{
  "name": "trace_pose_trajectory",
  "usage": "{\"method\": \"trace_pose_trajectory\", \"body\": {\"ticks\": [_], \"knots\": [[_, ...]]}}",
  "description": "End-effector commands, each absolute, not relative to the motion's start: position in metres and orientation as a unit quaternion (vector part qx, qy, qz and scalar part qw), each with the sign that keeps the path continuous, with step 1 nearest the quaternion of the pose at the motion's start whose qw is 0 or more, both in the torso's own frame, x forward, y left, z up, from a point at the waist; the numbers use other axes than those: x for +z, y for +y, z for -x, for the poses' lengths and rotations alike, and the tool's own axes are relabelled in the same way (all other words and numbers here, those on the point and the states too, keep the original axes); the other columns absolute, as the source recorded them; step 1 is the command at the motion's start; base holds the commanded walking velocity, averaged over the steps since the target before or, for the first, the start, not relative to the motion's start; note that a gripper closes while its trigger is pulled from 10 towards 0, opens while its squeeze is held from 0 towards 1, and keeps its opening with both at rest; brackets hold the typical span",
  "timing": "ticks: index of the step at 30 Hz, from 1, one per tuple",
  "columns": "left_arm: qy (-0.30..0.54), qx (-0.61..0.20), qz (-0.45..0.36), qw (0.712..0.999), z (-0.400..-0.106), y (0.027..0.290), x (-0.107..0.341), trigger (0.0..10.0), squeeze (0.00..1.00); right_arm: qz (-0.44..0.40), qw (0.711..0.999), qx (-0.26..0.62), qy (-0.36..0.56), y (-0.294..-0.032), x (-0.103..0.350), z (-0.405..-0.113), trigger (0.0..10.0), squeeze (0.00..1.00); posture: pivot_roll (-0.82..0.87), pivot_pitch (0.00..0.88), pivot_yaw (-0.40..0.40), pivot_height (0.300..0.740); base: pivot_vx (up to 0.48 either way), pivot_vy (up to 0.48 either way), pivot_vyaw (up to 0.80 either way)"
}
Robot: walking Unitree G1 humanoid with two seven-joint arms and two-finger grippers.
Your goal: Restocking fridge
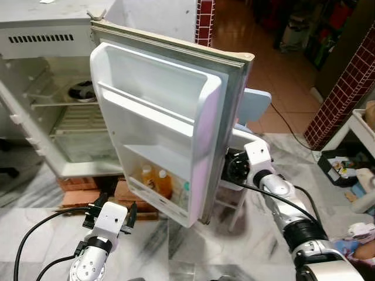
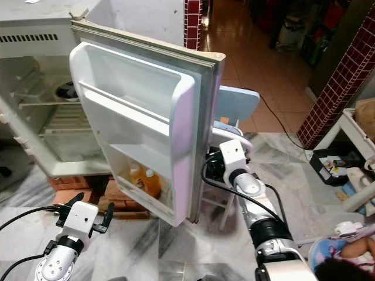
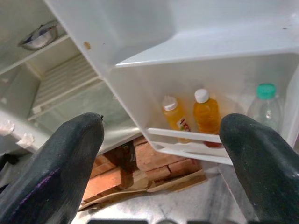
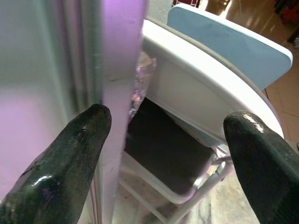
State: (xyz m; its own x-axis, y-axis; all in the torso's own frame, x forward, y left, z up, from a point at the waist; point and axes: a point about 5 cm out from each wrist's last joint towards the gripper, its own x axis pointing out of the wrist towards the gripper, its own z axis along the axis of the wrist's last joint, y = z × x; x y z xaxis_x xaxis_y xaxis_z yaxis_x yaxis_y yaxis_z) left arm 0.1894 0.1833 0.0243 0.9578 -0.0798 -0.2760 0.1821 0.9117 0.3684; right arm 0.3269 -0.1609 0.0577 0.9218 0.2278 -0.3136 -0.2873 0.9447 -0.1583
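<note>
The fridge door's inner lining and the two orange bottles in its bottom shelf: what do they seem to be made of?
The door lining looks like glossy white moulded plastic: smooth rounded shelf edges that catch the light. The orange bottles seem clear plastic, since the orange drink shows through; their white caps look like plastic too.

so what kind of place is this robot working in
Most likely a lived-in home, perhaps a kitchen or utility corner. A small old fridge stands on bricks on a marble-patterned floor, its open door holding drink bottles, with a folding chair beside it.
</note>
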Motion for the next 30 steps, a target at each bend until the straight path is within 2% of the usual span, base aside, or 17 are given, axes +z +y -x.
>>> {"method": "trace_pose_trajectory", "body": {"ticks": [1,13,18,26,28,30], "knots": [[0.127,-0.068,-0.202,0.969,-0.193,0.183,0.025,10.0,0.0,0.102,0.976,0.124,0.148,-0.165,0.058,-0.328,10.0,0.0,0.09,0.001,-0.004,0.74,0.0,-0.24,0.0],[0.115,-0.057,-0.196,0.972,-0.196,0.181,0.027,10.0,0.0,0.09,0.973,0.156,0.146,-0.156,0.052,-0.325,10.0,0.0,0.09,0.001,0.002,0.74,0.0,0.0,0.0],[0.16,0.017,-0.175,0.971,-0.187,0.195,0.017,10.0,0.0,0.024,0.981,0.185,0.045,-0.139,0.089,-0.342,10.0,0.0,0.09,0.0,0.007,0.74,0.0,0.0,0.0],[0.179,0.012,-0.168,0.969,-0.18,0.194,0.009,10.0,0.0,-0.029,0.975,0.221,-0.01,-0.114,0.12,-0.356,10.0,0.0,0.1,0.0,0.005,0.74,0.0,0.0,0.0],[0.181,0.013,-0.167,0.969,-0.179,0.193,0.009,10.0,0.0,-0.072,0.957,0.279,-0.032,-0.101,0.129,-0.352,10.0,0.0,0.1,0.0,0.002,0.74,0.0,0.0,0.0],[0.182,0.015,-0.164,0.969,-0.178,0.192,0.008,10.0,0.0,-0.144,0.917,0.368,-0.056,-0.087,0.141,-0.34,10.0,0.0,0.1,0.0,0.002,0.74,0.0,0.0,0.0]]}}
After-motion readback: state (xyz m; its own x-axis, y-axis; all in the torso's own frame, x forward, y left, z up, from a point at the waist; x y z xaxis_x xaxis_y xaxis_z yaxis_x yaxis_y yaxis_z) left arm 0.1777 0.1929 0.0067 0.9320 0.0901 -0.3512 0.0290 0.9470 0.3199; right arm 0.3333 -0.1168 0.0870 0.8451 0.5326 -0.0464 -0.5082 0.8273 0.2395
